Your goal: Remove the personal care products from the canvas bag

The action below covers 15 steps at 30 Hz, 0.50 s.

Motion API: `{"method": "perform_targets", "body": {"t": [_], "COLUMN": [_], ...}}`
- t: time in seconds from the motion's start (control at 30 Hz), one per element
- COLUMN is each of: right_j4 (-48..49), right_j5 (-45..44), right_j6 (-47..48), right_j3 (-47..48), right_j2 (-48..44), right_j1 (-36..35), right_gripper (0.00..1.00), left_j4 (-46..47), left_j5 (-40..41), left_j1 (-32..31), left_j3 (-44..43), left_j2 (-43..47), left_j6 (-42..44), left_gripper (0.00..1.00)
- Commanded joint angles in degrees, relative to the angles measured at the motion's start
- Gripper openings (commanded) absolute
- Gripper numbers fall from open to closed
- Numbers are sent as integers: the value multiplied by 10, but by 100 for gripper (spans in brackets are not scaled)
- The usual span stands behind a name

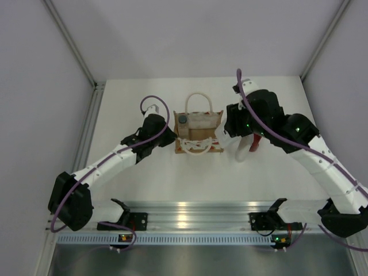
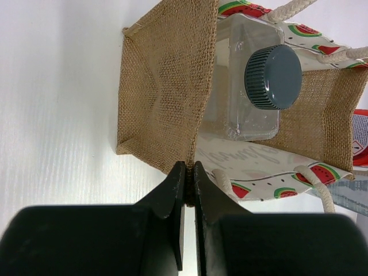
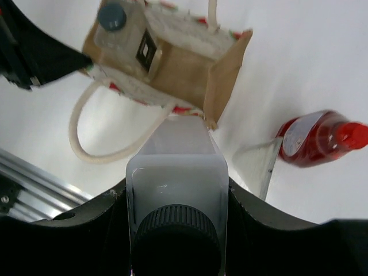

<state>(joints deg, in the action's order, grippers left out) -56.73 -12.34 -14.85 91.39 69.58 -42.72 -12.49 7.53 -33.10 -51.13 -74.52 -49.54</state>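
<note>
Right of the canvas bag [image 1: 198,136], right gripper [image 3: 177,198] clasps a white bottle [image 3: 175,158] awaiting set-down, while left gripper [image 2: 188,172] pinches the bag's wall.

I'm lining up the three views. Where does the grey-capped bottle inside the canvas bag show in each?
Top external: grey-capped bottle, frame centre, far left corner of the canvas bag.
Left wrist: upper right, cap facing the camera.
Right wrist: top left.
Shared landmark: the bag's cream rope handles.
</note>
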Motion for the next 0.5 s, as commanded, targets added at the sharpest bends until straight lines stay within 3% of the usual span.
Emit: {"method": "perform_targets", "body": {"t": [0.0, 0.47], "right_j4": [70, 255], "right_j5": [49, 74], "right_j6": [-7, -14], "right_j3": [-79, -347], "right_j2": [-35, -59], "right_j1": [-8, -10], "right_gripper": [0, 0], "left_j4": [10, 9], "left_j5": [11, 9], "left_j1": [-1, -2], "left_j3": [-6, -8], "left_j2": [5, 15], "left_j6": [-3, 2], "left_gripper": [0, 0]}}
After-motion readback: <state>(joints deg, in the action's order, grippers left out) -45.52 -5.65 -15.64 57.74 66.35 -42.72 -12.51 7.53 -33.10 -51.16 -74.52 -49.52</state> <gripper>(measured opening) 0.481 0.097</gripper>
